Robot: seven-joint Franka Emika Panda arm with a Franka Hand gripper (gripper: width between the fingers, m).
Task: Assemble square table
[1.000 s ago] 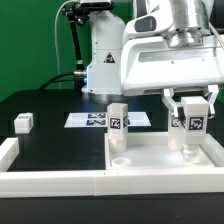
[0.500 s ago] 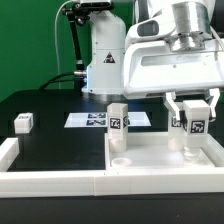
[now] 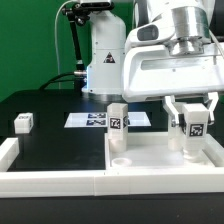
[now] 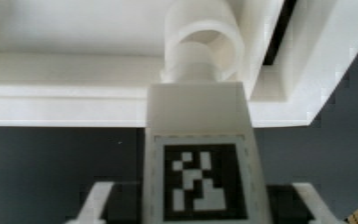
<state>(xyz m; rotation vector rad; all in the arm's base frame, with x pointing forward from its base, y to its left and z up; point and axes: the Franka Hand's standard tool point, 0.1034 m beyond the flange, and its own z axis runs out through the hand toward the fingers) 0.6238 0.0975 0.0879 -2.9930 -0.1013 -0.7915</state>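
Observation:
The white square tabletop point(image 3: 152, 158) lies underside up at the exterior view's right. One white leg point(image 3: 118, 119) stands upright on its back left corner. My gripper point(image 3: 192, 112) is shut on a second tagged leg point(image 3: 196, 126) and holds it upright on the slab's front right corner. In the wrist view the gripper point(image 4: 197, 206) clamps that leg point(image 4: 197, 130) between its fingers point(image 4: 101, 203), and the leg's far end meets a round socket on the slab point(image 4: 87, 80). A third small leg point(image 3: 22, 122) lies on the black table at the left.
The marker board point(image 3: 92, 120) lies flat behind the standing leg. A long white rail point(image 3: 50, 181) runs along the front and up the left side. The robot's white base point(image 3: 100, 60) stands at the back.
The gripper and the held leg have moved slightly lower. The other parts have not moved.

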